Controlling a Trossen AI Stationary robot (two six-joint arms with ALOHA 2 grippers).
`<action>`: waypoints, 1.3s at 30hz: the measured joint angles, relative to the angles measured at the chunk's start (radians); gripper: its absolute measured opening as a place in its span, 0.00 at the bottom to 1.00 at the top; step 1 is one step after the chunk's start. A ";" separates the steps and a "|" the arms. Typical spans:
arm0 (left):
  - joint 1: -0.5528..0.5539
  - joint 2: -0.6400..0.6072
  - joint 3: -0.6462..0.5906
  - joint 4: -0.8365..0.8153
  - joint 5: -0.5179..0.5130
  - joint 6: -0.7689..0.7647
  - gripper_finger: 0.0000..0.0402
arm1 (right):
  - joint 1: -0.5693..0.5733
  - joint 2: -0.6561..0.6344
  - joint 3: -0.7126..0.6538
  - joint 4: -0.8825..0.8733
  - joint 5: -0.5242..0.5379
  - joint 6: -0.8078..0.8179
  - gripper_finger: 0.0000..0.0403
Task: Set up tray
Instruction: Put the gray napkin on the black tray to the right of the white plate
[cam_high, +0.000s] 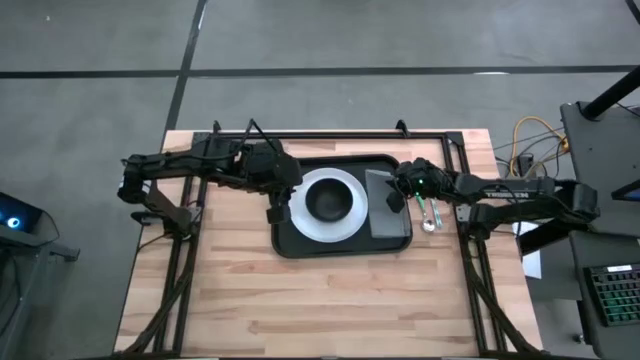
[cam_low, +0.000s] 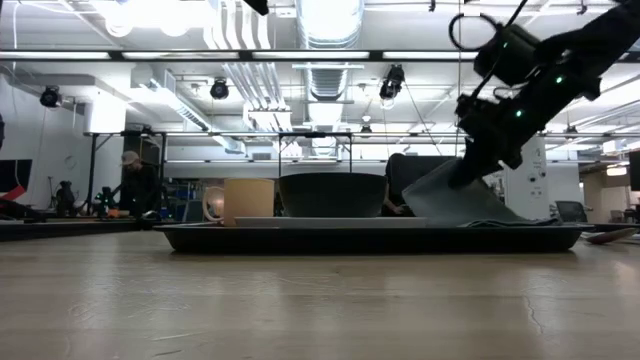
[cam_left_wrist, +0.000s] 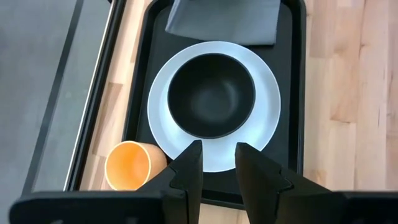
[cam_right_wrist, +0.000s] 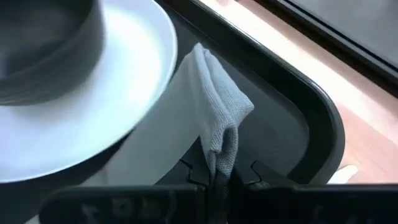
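Grey napkin cloth fills the middle of the right wrist view, its folded edge pinched between the two dark fingers of the right pincer, which are closed tight on it. In the high view that pincer sits right of centre, over the right end of the tray — the large black rectangle lying in the middle of the wooden tabletop. The low view shows the napkin lifted at one corner at the right of the frame, the rest sloping down to the tray.

On the tray's centre rests a white plate carrying a dark bowl. An orange cup stands in the lower left of the left wrist view, on the tray next to the plate's rim; I cannot tell whether they touch. The left pincer hangs above the plate's near edge, its fingers apart by a modest gap and holding nothing. In the high view it is at the tray's left end.

A spoon lies on the tabletop just right of the tray.
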 joint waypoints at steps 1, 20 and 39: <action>0.000 0.000 0.000 0.000 0.000 0.000 0.19 | -0.011 0.020 -0.001 0.009 0.000 -0.004 0.02; -0.031 -0.002 0.000 -0.002 0.002 -0.026 0.19 | -0.059 0.057 0.091 -0.015 0.190 -0.192 0.37; -0.040 -0.002 -0.001 0.001 0.000 -0.053 0.19 | 0.158 -0.011 0.050 -0.216 -0.181 0.080 0.35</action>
